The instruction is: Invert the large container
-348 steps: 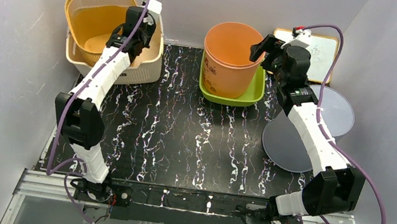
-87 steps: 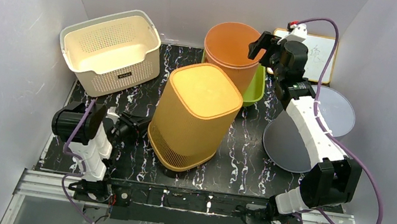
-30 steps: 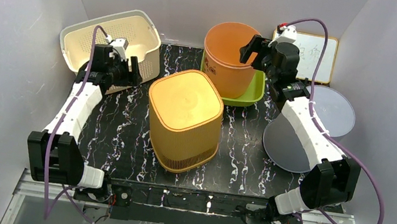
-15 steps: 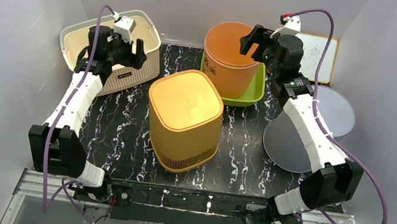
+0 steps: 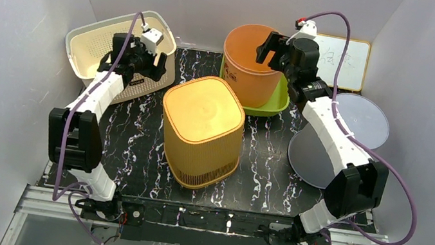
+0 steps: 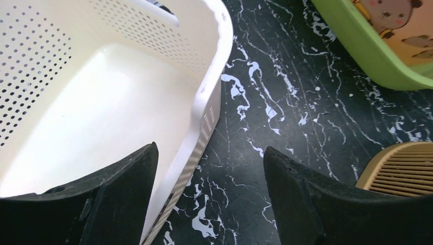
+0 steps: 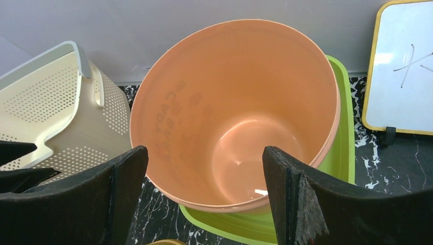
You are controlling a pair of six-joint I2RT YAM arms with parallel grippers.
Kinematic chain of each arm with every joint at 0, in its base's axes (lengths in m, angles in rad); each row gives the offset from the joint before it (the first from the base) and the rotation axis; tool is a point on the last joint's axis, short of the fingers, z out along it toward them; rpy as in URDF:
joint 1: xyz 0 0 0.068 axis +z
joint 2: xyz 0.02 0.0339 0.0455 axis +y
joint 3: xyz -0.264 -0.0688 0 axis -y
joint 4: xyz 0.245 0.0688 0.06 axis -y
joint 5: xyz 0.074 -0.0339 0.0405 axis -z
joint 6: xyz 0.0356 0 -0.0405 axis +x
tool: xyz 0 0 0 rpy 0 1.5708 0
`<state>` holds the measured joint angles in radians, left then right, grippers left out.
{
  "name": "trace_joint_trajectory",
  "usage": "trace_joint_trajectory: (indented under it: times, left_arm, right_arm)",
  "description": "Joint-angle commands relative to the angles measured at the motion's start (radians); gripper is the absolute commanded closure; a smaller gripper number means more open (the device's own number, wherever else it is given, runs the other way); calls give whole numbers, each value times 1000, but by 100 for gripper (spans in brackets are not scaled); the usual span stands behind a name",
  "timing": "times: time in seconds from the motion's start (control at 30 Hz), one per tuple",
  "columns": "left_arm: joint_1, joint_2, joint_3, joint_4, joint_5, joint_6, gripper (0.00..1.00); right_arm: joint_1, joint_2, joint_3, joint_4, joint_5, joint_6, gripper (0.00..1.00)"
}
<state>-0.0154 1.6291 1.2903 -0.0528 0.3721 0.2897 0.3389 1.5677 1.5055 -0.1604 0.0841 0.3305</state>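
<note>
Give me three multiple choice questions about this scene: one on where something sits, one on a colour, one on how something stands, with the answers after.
1. Where does the orange bucket stand?
A. In the green tray
B. On a shelf
C. On the floor

2. What colour is the perforated basket at the rear left?
A. Blue
B. Cream white
C. Red

3. How does the yellow container in the middle stand?
A. Upright, mouth up
B. On its side
C. Upside down, closed base up

Answers:
1 A: the tray's green rim shows around the bucket's foot.
2 B: the top and left wrist views both show it cream white.
3 C: the top view shows its closed base facing up, with the slatted wall running down from it.
</note>
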Motion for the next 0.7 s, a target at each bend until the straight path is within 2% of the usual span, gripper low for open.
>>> trace_joint_trajectory:
  times: [0.0,0.2,0.4,0.67]
  left_arm:
    - [-1,16,36,35,-37,81,26]
    - [4,63,43,10,-115,142,25]
    - [12,83,33,-13,-128,157,29]
    - [20,125,10,15,-244,153,48]
  right_arm:
    - [3,-6,67,45,26,-20,19]
    - [3,15,67,41,21,-36,19]
    - [3,23,61,51,29,-47,19]
    - [3,27,48,62,38,-69,18]
